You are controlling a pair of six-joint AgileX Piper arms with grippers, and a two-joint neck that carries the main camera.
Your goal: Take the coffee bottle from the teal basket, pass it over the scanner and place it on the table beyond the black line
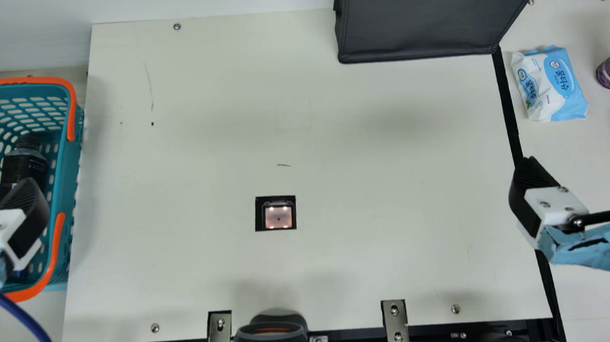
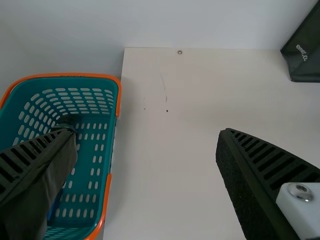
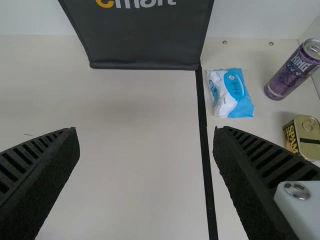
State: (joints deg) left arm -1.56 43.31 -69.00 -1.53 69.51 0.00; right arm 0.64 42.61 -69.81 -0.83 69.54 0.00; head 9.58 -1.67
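The bottle (image 1: 23, 166) lies in the basket (image 1: 64, 177), below the left pincer (image 2: 147, 134) and farther from the robot than its tips, as the main view has it. Its long axis runs roughly along the basket's length, cap to the far end, slightly askew; whether it lies flat or leans I cannot tell. The left pincer is plainly the nearer one; the right pincer (image 3: 146, 129) is well apart, by the line (image 1: 506, 98) at the other side of the bench (image 1: 395, 240).

The bottle has a dark ridged cap, a clear-looking shoulder and a dark body; a finger of the left pincer hides its near end in the main view. The left pincer is spread wide with nothing in it, and the right pincer is just as wide and holds nothing.

This looks like the approach, with the pick-up still to do. The coming move likely asks the left pincer to ease outward and away from the robot, set its fingers across the bottle's width, then sink inside the basket's walls. A finger could catch the rim. The scanner (image 1: 278, 217) would come next, between basket and line
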